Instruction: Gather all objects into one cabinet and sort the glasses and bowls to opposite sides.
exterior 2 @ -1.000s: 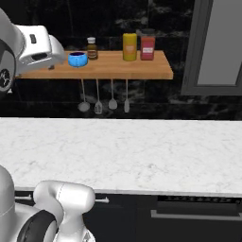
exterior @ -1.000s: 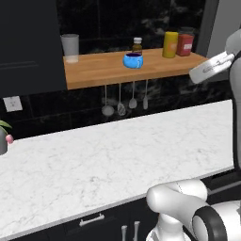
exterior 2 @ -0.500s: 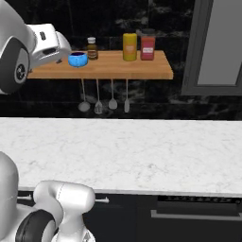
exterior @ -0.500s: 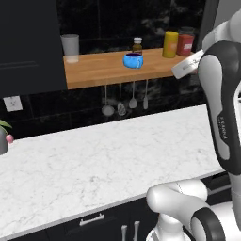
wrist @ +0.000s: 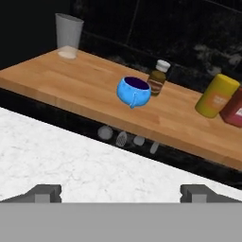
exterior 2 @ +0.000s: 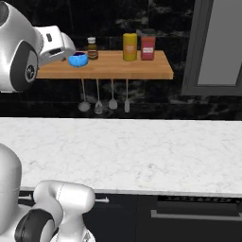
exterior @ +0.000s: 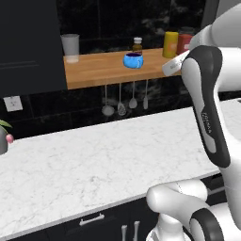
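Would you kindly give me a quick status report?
Gripper open, empty. Blue bowl on wooden shelf, brown bottle close behind it.

blue bowl [wrist: 133, 91]: small, bright blue with a dark inside, upright; seen centre of the hand view, on the wooden shelf, just beside a small brown bottle.
frosted tumbler [wrist: 68, 36]: tall, clear, upright; seen upper left of the hand view, at the shelf's far end.

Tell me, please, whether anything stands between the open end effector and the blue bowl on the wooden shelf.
Nothing visible does. In the hand view the blue bowl sits straight ahead of the end effector, with the brown bottle just behind it and the frosted tumbler far aside.
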Controlling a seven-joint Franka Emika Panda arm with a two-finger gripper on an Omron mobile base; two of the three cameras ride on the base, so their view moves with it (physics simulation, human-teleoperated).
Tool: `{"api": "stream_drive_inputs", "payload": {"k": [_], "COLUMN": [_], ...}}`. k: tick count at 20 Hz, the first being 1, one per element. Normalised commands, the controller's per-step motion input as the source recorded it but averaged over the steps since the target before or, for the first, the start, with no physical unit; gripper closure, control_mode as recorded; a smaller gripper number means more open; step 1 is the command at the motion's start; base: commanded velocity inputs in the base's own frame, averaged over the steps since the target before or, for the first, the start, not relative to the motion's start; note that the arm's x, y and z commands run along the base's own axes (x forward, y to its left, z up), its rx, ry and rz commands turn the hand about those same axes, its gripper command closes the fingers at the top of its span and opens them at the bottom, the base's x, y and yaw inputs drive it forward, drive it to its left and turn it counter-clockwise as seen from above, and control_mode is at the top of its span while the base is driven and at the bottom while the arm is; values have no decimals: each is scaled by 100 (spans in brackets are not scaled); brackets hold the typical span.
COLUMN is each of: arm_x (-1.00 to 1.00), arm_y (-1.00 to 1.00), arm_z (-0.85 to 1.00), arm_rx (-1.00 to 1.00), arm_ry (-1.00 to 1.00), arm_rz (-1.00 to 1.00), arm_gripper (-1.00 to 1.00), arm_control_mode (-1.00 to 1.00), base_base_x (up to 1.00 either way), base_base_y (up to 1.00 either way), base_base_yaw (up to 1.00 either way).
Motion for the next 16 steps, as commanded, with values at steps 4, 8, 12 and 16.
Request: {"api": "stream_drive_inputs", "payload": {"k": [4,8,12,16], "arm_x": [14,17,19,23], "arm_y": [0,4,5,4], "arm_z": [-11,-14,-16,-5], "arm_rx": [0,0,0,0], "arm_ry": [-7,-6,-6,-5], "arm_rz": [0,0,0,0], "arm_gripper": [-100,-100,-100,-100], "arm_control_mode": [-100,-100,-100,-100], "base_base_x": [0,0,0,0], "base_base_y": [0,0,0,0], "base_base_yaw": [0,0,0,0]}}
